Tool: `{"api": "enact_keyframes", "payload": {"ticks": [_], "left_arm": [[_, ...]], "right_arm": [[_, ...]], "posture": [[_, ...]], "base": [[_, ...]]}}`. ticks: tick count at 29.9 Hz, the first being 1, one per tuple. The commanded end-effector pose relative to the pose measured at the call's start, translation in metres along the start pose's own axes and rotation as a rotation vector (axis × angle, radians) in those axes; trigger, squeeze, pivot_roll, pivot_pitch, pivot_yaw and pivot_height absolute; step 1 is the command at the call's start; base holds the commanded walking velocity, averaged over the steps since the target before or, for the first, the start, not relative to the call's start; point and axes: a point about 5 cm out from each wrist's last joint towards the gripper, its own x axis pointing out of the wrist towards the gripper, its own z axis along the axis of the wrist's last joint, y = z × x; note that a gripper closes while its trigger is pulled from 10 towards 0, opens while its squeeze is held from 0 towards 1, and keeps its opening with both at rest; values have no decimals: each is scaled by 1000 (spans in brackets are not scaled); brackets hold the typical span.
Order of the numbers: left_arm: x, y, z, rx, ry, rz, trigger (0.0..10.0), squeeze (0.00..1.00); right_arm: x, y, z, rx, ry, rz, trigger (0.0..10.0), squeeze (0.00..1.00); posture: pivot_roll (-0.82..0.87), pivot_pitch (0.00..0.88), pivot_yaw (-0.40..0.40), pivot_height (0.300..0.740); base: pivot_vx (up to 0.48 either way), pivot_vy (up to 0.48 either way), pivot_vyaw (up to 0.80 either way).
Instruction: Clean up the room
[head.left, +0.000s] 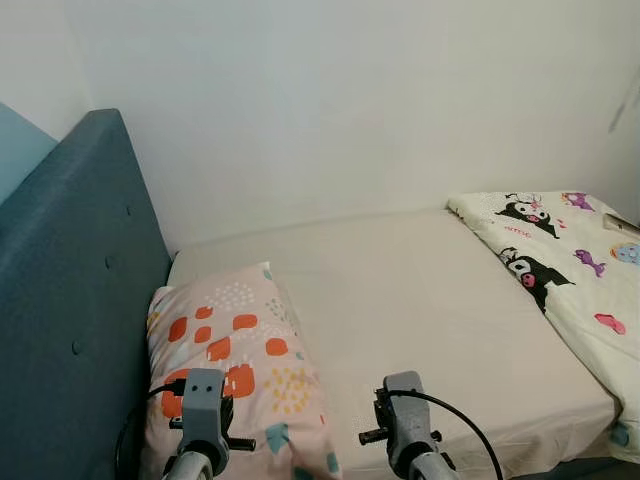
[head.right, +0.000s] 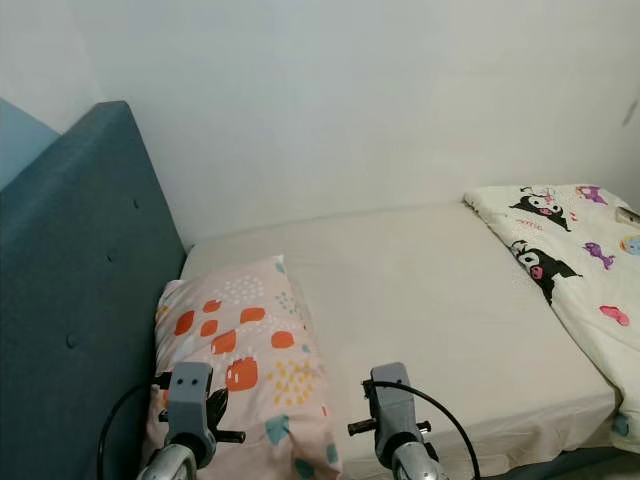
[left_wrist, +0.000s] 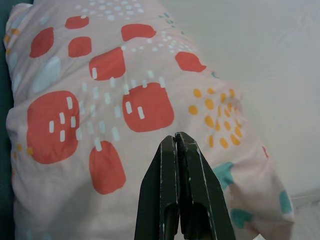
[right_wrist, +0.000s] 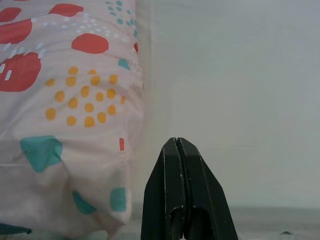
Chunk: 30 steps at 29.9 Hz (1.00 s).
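Robot at the bedside, both claws closed and empty, bed-tidying not yet begun.

Taking the bed (head.left: 420, 290) as landmark, left to right: the blue headboard (head.left: 70, 300) stands at its left end; the patterned pillow (head.left: 235, 350) lies against it on the mattress; the left claw (left_wrist: 182, 150), fingers pressed together and gripping nothing, hovers over the pillow's near part; the right claw (right_wrist: 181, 152), likewise closed and empty, hangs over bare sheet just beside the pillow; the cartoon-print quilt (head.left: 560, 260) lies folded flat at the bed's right end. Judging by this, the next move calls for opening a claw and reaching for the quilt's edge or straightening the pillow.
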Motion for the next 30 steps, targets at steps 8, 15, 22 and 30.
{"api": "enact_keyframes", "payload": {"ticks": [8,15,22,30], "left_arm": [[-1,4,-4,6,21,17,10000,0],[-1,5,-4,8,23,21,10000,0],[-1,6,-4,9,23,23,10000,0],[-1,6,-4,3,17,25,10000,0]], "right_arm": [[-1,2,0,35,-10,8,10000,0],[0,3,1,18,-16,14,10000,0],[1,9,3,-38,-19,52,10000,0],[0,9,3,7,-40,58,10000,0]], "posture": [[6,35,-17,740],[10,36,-17,740],[10,36,-17,740],[7,41,-14,740]], "base": [[0,0,-406],[0,0,-93],[0,0,686],[0,0,500]]}}
